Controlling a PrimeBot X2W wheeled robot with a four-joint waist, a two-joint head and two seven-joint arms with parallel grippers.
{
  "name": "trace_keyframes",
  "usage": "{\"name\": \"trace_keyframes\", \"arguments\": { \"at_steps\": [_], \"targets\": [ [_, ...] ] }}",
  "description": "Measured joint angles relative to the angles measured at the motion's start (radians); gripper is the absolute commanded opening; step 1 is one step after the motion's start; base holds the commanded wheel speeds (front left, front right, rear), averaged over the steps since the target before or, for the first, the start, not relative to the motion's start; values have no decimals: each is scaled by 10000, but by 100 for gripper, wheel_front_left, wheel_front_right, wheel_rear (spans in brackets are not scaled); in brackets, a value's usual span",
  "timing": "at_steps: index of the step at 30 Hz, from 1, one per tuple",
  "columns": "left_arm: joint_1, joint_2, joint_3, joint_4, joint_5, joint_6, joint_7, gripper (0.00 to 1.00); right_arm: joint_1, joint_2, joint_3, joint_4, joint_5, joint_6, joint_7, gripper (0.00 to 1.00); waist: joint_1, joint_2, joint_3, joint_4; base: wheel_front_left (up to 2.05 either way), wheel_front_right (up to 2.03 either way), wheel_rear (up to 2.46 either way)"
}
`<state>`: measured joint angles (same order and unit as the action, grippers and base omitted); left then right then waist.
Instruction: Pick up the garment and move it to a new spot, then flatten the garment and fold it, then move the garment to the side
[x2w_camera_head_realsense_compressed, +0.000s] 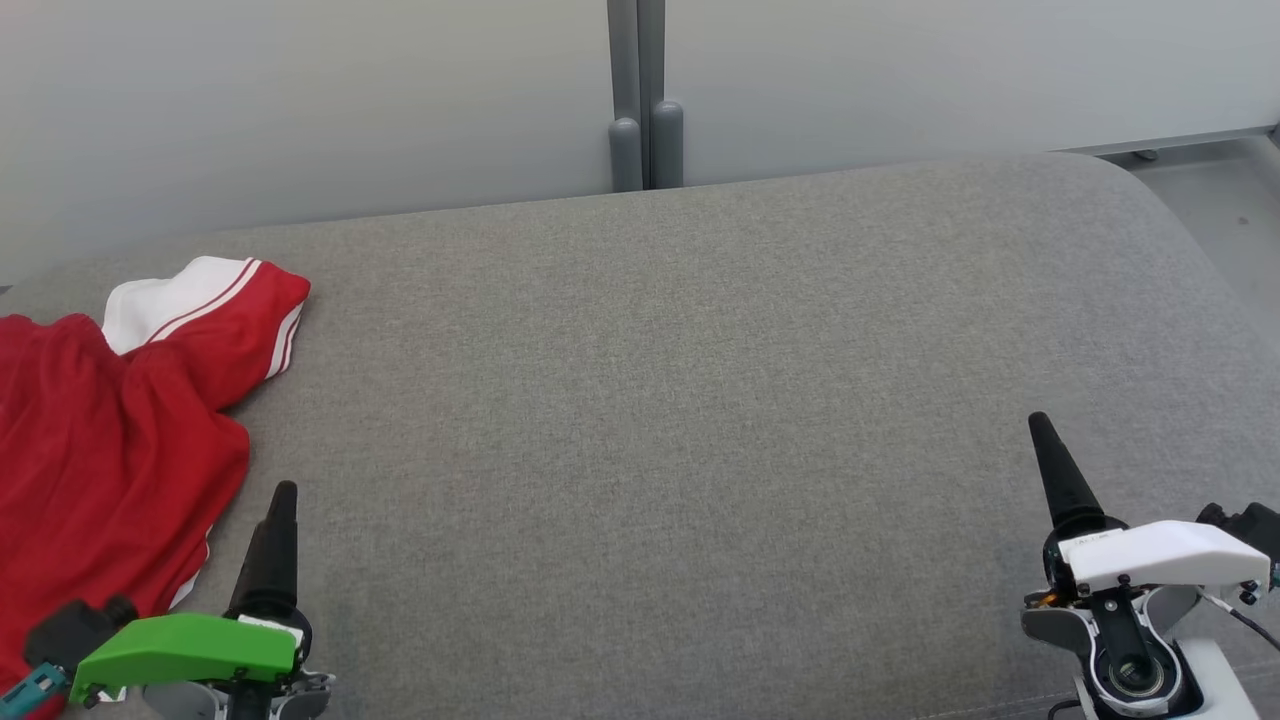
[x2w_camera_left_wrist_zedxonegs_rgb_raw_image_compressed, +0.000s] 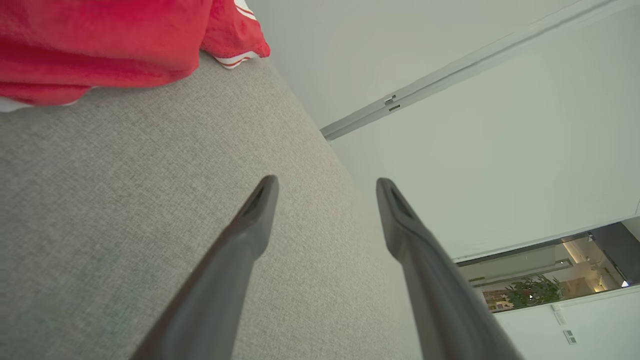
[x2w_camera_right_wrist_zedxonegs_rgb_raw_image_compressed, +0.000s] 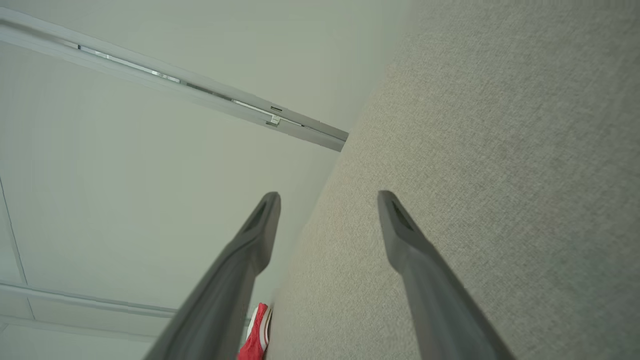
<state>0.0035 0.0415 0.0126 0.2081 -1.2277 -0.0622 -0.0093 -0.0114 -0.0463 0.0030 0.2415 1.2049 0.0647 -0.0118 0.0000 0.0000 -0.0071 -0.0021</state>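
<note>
Garment (x2w_camera_head_realsense_compressed: 110, 440) was seen bunched just left of the left end effector (x2w_camera_left_wrist_zedxonegs_rgb_raw_image_compressed: 325, 186), untouched. It and the right end effector (x2w_camera_right_wrist_zedxonegs_rgb_raw_image_compressed: 327, 199) were held apart, empty, likely readied for pickup.

Red fabric garment (x2w_camera_head_realsense_compressed: 110, 440) with white trim striped red, heathered grey woven bench (x2w_camera_head_realsense_compressed: 650, 400), bright green plastic shell (x2w_camera_head_realsense_compressed: 185, 645) by our left jaws, white plastic shell (x2w_camera_head_realsense_compressed: 1165, 553) by our right jaws, both pairs dark grey
</note>
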Motion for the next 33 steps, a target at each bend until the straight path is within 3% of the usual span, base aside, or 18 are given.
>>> {"name": "trace_keyframes", "arguments": {
  "at_steps": [11,33],
  "targets": [
    [6,219,-504,-466,2422,360,-374,100,-5,-182,746,-347,-2098,-301,-378,100,0,0,-26,-13,0,0,0],
    [335,234,-832,-1030,6188,980,-1156,100,-6,-299,1881,-754,-5534,-851,-1122,100,0,0,-100,-19,0,0,0]
  ]
}}
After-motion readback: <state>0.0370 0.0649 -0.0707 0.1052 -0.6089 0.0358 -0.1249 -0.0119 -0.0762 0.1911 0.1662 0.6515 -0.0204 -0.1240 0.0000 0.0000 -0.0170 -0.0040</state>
